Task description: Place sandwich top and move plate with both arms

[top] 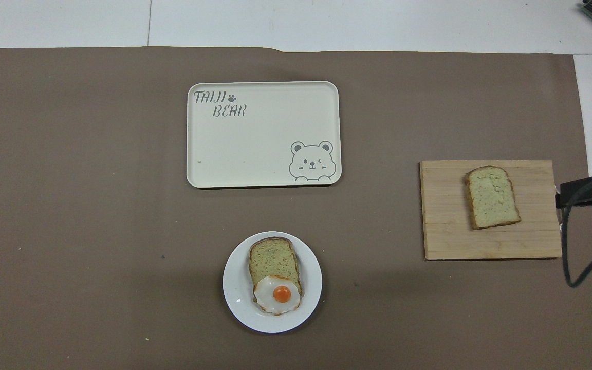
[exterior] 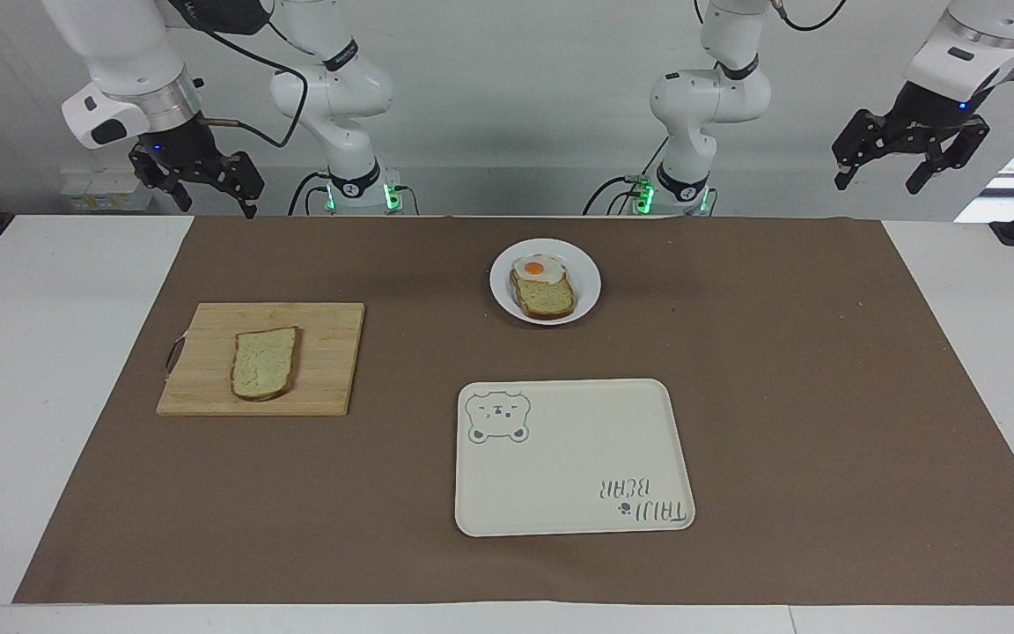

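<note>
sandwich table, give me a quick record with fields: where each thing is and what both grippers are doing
plain bread slice: lying on the cutting board, toward the right arm's end
egg bread slice: on the white plate, fried egg on its end nearer the robots
bear tray: bare, farther from the robots than the plate
right gripper: open, raised, holding nothing
left gripper: open, raised off the mat's end, holding nothing

Nothing is standing over the sandwich top (exterior: 265, 362) lying flat on the cutting board (exterior: 331, 352), so it is lying open from above. Bare brown mat is running between the board, the plate (exterior: 585, 280) and the tray (exterior: 573, 458), with both tools hanging clear off the table's ends.
</note>
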`<state>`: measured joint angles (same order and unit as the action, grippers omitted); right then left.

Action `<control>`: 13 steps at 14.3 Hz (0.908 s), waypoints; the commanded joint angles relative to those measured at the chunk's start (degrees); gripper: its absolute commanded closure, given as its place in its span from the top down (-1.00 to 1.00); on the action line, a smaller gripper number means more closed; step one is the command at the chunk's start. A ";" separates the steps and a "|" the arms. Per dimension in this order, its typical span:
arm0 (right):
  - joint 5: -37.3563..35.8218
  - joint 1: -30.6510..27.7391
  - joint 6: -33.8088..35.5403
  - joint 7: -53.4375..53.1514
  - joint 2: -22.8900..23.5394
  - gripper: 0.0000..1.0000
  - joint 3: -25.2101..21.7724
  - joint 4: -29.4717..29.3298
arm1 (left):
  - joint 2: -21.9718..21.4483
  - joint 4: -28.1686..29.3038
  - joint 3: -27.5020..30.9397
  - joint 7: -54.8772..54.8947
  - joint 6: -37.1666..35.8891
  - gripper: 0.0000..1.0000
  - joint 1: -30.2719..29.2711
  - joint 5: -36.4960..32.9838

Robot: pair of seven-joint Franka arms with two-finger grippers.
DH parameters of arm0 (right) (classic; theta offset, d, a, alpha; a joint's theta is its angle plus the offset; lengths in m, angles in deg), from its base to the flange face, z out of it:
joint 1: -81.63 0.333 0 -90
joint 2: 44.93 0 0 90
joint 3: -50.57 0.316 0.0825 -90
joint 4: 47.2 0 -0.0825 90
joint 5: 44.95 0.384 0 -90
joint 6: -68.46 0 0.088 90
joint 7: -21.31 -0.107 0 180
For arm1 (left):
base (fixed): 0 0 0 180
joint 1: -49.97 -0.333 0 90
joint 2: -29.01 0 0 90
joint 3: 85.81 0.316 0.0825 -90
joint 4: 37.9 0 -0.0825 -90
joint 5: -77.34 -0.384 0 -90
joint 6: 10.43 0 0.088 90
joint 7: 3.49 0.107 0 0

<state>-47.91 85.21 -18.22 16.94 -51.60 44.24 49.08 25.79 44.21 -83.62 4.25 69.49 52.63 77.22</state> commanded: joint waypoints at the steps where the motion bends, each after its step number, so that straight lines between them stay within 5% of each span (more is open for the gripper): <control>1: 1.20 -0.32 -1.82 1.30 -0.54 1.00 0.00 0.49 | -1.26 1.47 -0.25 0.60 0.06 1.00 -0.72 0.82; 13: 1.28 -0.32 -2.44 3.58 -1.24 1.00 0.00 2.07 | -1.26 1.47 -0.25 0.60 0.06 1.00 -0.72 0.82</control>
<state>-47.84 85.21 -19.38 18.62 -51.60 44.25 49.40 25.79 44.21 -83.62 4.25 69.49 52.63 77.22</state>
